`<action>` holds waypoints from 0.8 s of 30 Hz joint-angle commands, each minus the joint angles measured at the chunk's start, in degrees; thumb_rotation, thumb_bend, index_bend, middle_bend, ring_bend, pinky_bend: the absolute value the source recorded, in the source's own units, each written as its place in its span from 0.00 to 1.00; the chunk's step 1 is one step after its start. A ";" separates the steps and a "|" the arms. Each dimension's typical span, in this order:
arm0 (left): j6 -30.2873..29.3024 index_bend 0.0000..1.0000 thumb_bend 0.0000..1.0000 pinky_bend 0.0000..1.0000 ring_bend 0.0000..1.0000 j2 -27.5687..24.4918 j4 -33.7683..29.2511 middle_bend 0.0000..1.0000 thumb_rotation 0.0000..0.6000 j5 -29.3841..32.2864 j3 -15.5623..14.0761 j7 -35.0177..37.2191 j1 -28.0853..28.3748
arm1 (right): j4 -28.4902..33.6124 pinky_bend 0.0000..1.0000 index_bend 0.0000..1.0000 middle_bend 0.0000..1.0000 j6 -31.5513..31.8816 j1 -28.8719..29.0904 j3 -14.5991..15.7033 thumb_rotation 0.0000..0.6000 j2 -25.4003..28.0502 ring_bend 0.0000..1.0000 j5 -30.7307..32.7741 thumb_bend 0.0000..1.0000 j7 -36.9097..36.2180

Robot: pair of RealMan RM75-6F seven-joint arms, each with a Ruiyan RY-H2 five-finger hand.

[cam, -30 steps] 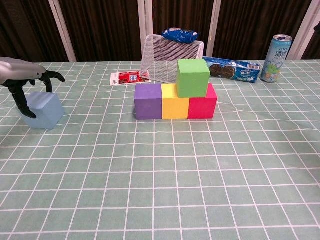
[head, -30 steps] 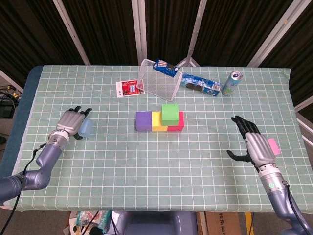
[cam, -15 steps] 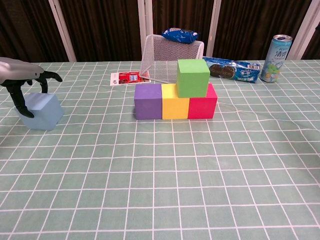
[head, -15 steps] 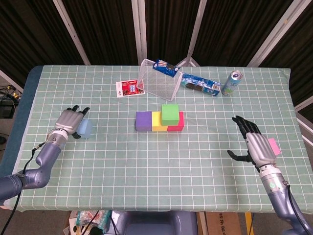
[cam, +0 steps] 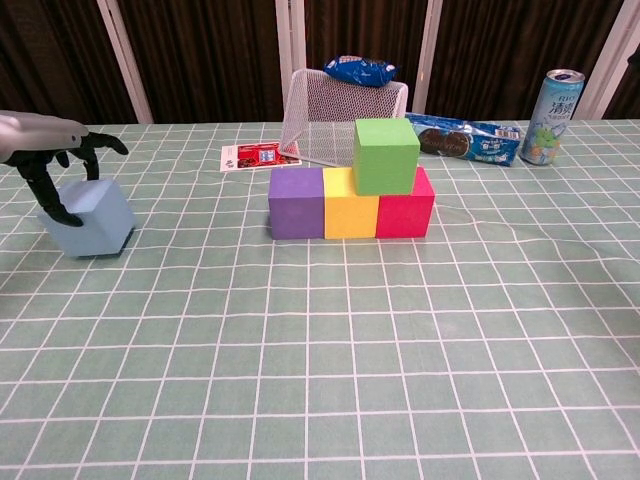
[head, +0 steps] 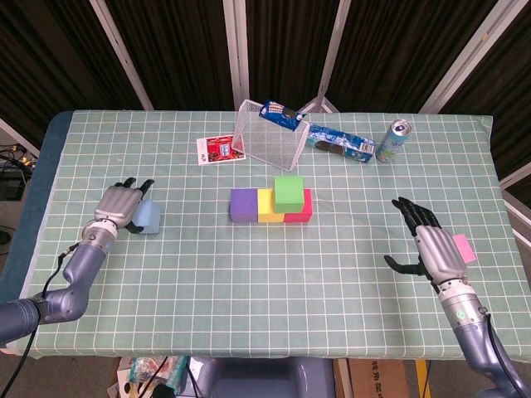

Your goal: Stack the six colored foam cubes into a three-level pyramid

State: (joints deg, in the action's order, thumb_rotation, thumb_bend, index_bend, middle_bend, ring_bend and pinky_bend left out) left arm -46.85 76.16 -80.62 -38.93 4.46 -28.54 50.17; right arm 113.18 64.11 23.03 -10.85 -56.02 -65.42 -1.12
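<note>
The left robot hand (cam: 48, 165) arches over the light blue foam cube (cam: 92, 219) at the counter's left side, thumb against its near-left face and the other fingers reaching along its far side. It looks clamped on the cube, which sits tilted with one corner raised. The right robot hand (head: 433, 249) hovers over the right side of the counter (head: 249, 274), fingers spread apart and holding nothing; a pink foam cube (head: 464, 248) shows just behind it.

Mid-counter, the purple cube (cam: 296, 203), yellow cube (cam: 350, 203) and red cube (cam: 408, 207) touch in a row, and the green cube (cam: 385, 155) rests on top, straddling yellow and red.

The likely trouble: soft, matte foam gives under pressure, so a tilted, corner-heavy grip may let the blue cube roll in the fingers during a lift. Set down askew beside green, its squared edge could nudge that light cube off its perch.

Behind the row stand a tipped white wire-mesh basket (cam: 335, 125), glossy blue snack packets (cam: 360, 70), a printed card (cam: 258, 156) and a smooth cylindrical drink can (cam: 552, 116).
</note>
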 commanded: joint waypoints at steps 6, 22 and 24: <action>-2.97 0.02 0.31 0.20 0.08 0.71 -2.17 0.40 1.00 5.18 2.98 -1.94 2.07 | 0.10 0.00 0.00 0.00 -0.20 -0.04 0.02 1.00 0.15 0.00 -0.28 0.29 -0.45; -4.22 0.02 0.31 0.20 0.08 8.79 1.98 0.38 1.00 16.42 5.97 -10.76 9.76 | 0.01 0.00 0.00 0.00 -0.37 -0.07 -0.18 1.00 0.41 0.00 -0.38 0.29 -1.29; -4.23 0.02 0.31 0.20 0.08 9.60 2.57 0.38 1.00 17.02 6.05 -11.25 10.26 | -0.06 0.00 0.00 0.00 -0.47 -0.06 -0.14 1.00 0.40 0.00 -0.41 0.29 -1.33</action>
State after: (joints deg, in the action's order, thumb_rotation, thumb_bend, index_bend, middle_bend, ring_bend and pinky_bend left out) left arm -51.11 85.30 -78.46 -22.33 10.34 -39.41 60.04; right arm 113.12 63.63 22.98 -10.99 -55.62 -65.83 -2.45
